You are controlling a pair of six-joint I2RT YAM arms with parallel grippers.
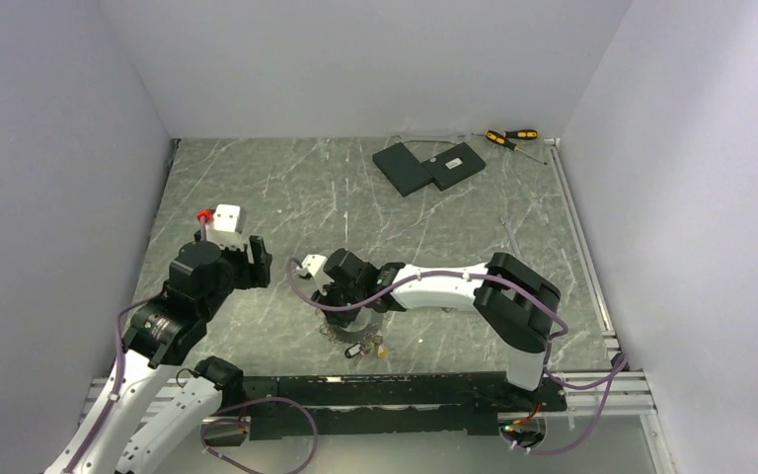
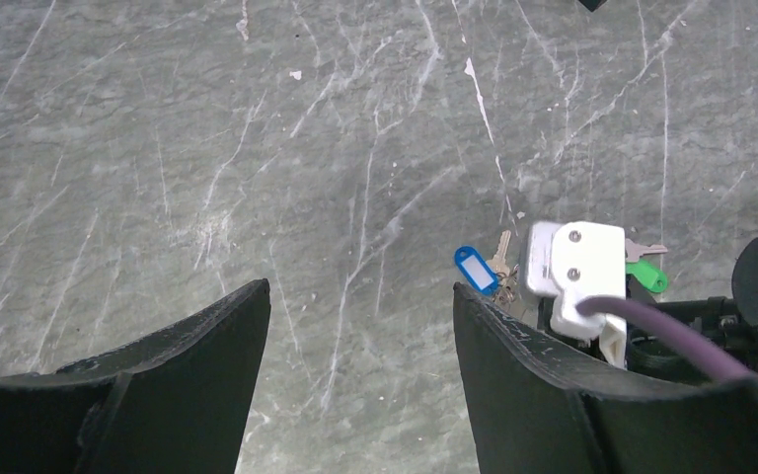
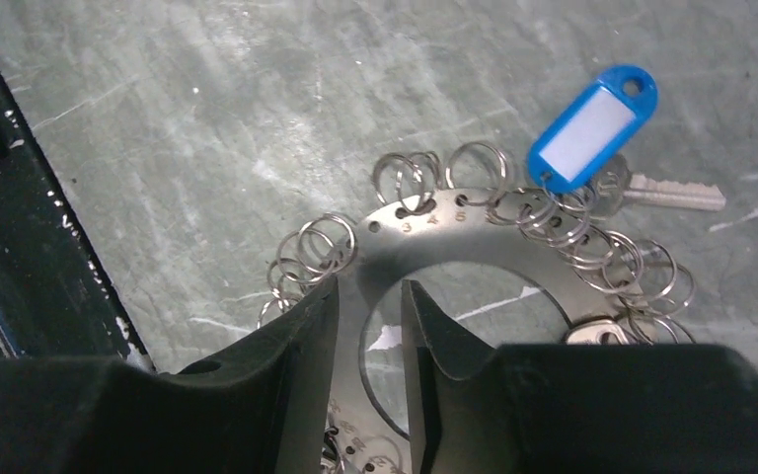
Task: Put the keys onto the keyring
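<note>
The right gripper (image 3: 370,296) pinches the flat band of the keyring (image 3: 454,212) between its fingers. A blue-tagged key (image 3: 592,126) lies at the rim just beyond its fingertips, off to the right. The left gripper (image 2: 360,306) hangs spread above the table (image 2: 257,148).

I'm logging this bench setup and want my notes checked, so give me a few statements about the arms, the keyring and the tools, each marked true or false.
1. The left end effector is open and empty. True.
2. The right end effector hangs over the black slabs. False: it is down at the keyring, with its fingers on either side of the ring's band.
3. A blue tag lies at the keyring's rim. True.
4. The screwdrivers lie beside the keyring. False: they lie far from it, next to the black slabs.
</note>
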